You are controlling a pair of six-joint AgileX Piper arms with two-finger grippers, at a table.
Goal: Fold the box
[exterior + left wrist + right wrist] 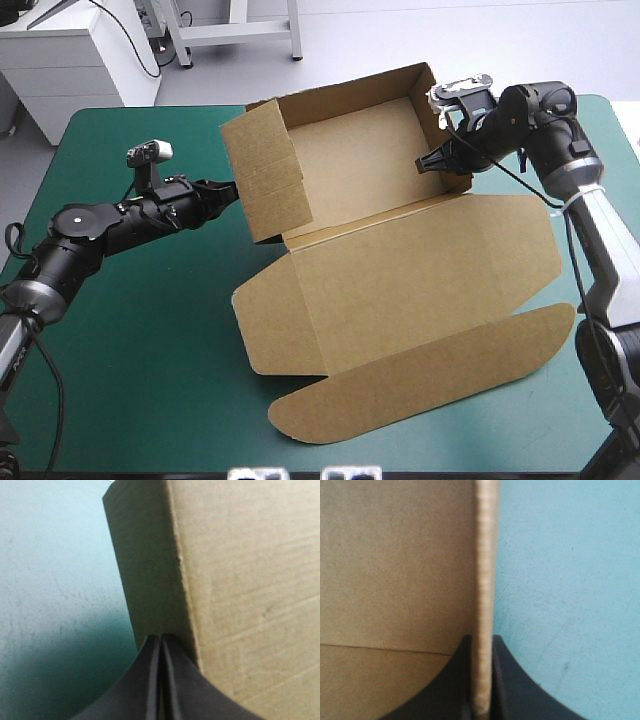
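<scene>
The brown box [350, 165] stands as an open tray at the back of the table, its walls raised. Its lid [420, 270] lies flat toward the front, ending in a rounded flap [430, 385]. My left gripper [230, 190] [160, 639] is shut, its tip against the outer face of the tall left wall [262, 180] [240, 580]. My right gripper [438, 160] [482, 642] is shut on the box's right wall [484, 555], whose board edge stands between the fingers.
The lid's rounded flap reaches close to the table's front edge [300, 468]. The box's far corner [425, 70] lies near the table's far edge. Teal-green cover [130, 330] shows to the left of the lid, under my left arm.
</scene>
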